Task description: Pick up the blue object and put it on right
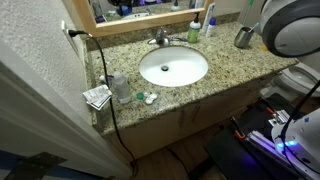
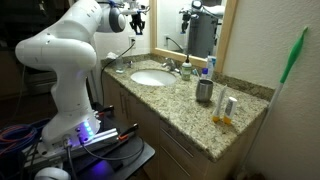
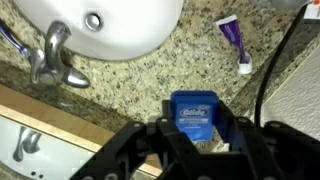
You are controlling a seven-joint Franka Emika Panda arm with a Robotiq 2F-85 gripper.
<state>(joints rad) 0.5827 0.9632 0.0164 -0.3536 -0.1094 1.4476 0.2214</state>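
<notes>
The blue object (image 3: pixel 192 108) is a small blue floss box with a "Glide" label. In the wrist view it sits between my gripper's (image 3: pixel 192 128) two black fingers, which are shut on its sides. It is held well above the speckled granite counter (image 3: pixel 150 75), beside the white sink (image 3: pixel 100 22). In an exterior view my gripper (image 2: pixel 138 18) hangs high over the far end of the counter, past the sink (image 2: pixel 150 77). The blue object is very small in that view, and I can't make it out in the other exterior view.
A chrome faucet (image 3: pixel 50 60), a purple toothpaste tube (image 3: pixel 232 40) and a black cable (image 3: pixel 272 65) lie below. On the counter are a clear bottle (image 1: pixel 120 87), papers (image 1: pixel 97 97), green-and-white pieces (image 1: pixel 148 97), a metal cup (image 2: pixel 204 91) and a green bottle (image 2: pixel 224 108).
</notes>
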